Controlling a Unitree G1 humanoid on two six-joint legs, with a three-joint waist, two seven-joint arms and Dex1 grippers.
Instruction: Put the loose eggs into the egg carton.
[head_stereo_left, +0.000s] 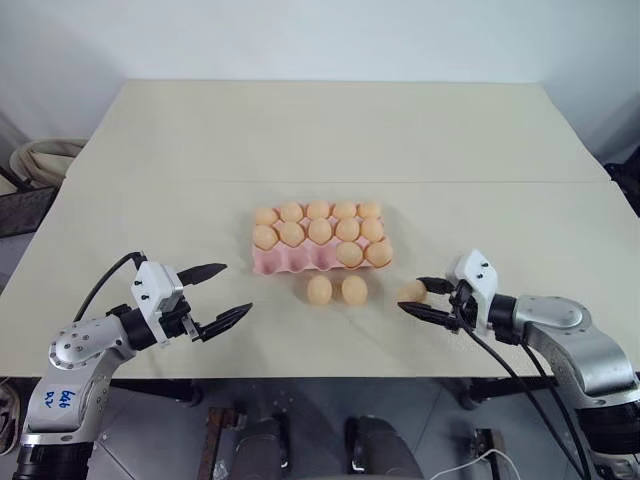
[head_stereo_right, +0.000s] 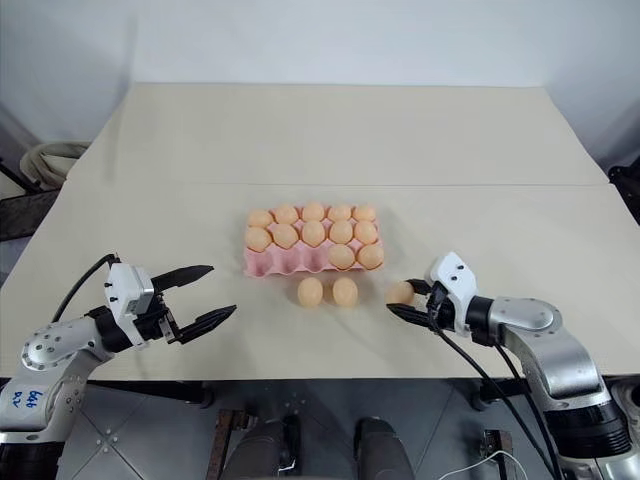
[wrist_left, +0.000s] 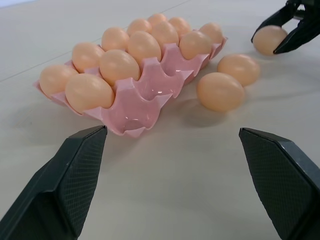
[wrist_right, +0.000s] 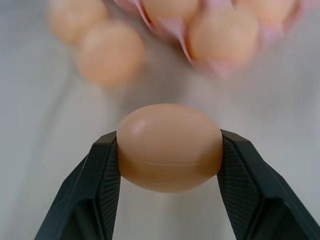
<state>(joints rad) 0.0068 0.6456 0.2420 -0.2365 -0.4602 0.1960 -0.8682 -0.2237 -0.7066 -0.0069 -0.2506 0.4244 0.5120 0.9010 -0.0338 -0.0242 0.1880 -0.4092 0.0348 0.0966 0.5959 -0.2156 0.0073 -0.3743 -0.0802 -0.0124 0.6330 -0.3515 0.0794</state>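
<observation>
The pink egg carton (head_stereo_left: 290, 263) sits mid-table with several eggs in it; three cups at its near left stand empty. Two loose eggs (head_stereo_left: 319, 290) (head_stereo_left: 354, 289) lie side by side just in front of it. A third loose egg (head_stereo_left: 411, 291) is further right, up off the table, and my right gripper (head_stereo_left: 413, 296) is shut on it, a finger pressed to each side (wrist_right: 102, 175). In the right wrist view this egg (wrist_right: 170, 147) sits squarely between the pads. My left gripper (head_stereo_left: 237, 288) hangs open and empty to the left of the carton, pointing toward it.
The beige table (head_stereo_left: 320, 130) stretches wide behind the carton, with a seam across its middle. A coiled hose and dark objects (head_stereo_left: 35, 160) lie off the far left edge. The table's near edge runs just below both grippers.
</observation>
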